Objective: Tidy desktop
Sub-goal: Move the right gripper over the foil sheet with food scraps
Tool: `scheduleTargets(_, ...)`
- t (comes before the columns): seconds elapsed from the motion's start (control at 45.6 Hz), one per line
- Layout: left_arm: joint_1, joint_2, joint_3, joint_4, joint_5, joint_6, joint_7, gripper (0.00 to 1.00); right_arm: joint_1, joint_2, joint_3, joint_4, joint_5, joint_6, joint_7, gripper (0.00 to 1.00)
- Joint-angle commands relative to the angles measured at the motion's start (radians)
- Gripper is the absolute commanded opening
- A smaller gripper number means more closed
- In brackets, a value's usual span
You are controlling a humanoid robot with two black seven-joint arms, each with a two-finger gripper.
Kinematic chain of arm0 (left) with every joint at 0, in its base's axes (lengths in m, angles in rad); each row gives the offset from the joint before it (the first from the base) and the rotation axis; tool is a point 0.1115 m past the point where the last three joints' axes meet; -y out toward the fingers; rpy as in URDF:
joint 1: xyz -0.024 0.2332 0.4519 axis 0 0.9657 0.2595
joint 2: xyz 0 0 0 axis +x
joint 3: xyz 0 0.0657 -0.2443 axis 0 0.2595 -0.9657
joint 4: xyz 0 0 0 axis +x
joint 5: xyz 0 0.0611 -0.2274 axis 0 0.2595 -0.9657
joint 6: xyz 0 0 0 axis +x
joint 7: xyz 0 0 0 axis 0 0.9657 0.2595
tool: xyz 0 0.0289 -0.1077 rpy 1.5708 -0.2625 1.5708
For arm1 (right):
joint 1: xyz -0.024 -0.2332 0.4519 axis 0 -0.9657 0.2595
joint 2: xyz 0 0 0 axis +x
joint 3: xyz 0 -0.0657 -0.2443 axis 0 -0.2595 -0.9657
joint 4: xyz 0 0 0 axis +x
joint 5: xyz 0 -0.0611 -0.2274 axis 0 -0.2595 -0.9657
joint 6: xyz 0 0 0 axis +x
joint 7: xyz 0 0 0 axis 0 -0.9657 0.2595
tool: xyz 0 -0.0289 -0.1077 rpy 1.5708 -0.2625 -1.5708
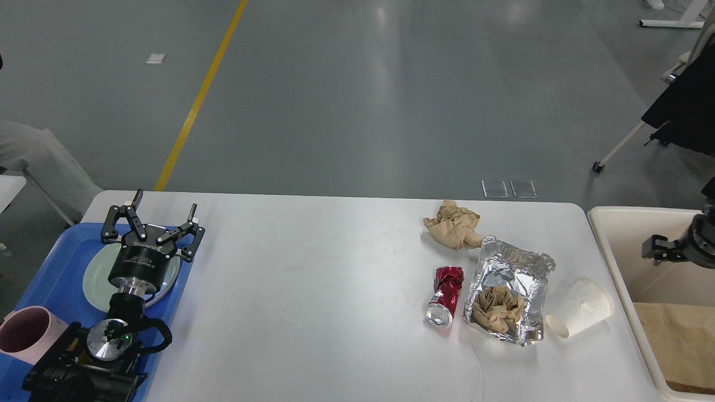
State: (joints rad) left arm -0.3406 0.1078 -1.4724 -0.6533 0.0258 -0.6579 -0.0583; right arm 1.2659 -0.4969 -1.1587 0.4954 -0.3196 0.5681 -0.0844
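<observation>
The white desktop (313, 268) carries litter on its right half: a crumpled brown paper ball (453, 223), a crushed red can (444, 295) lying on its side, a foil tray (514, 265) with another brown paper wad (497, 304) in it, and a white paper cup (584, 307) on its side. My left gripper (165, 202) is open and empty above the blue tray's far right corner. My right gripper (659, 248) hovers over the cream bin at the right edge; it is small and dark, and its fingers cannot be told apart.
The cream bin (611, 245) stands off the table's right end with brown paper (681, 340) in it. The blue tray (50, 268) at the left holds a pale green plate (92, 282) and a pink mug (25, 332). A chair with a black coat (684, 117) stands far right.
</observation>
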Motion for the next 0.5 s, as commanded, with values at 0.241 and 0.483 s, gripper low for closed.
scheduleTargets(0.241,0.002,0.0,0.001,0.001,-0.001,0.001,0.0,0.96,0.686,0.145,-0.272,0.682,-0.001,0.032,0.0,1.0)
scheduleTargets(0.483,0.002,0.001,0.001,0.001,0.0,0.001,-0.002,0.96,0.957,0.232,-0.228,0.86,0.01,0.159,0.0,1.0)
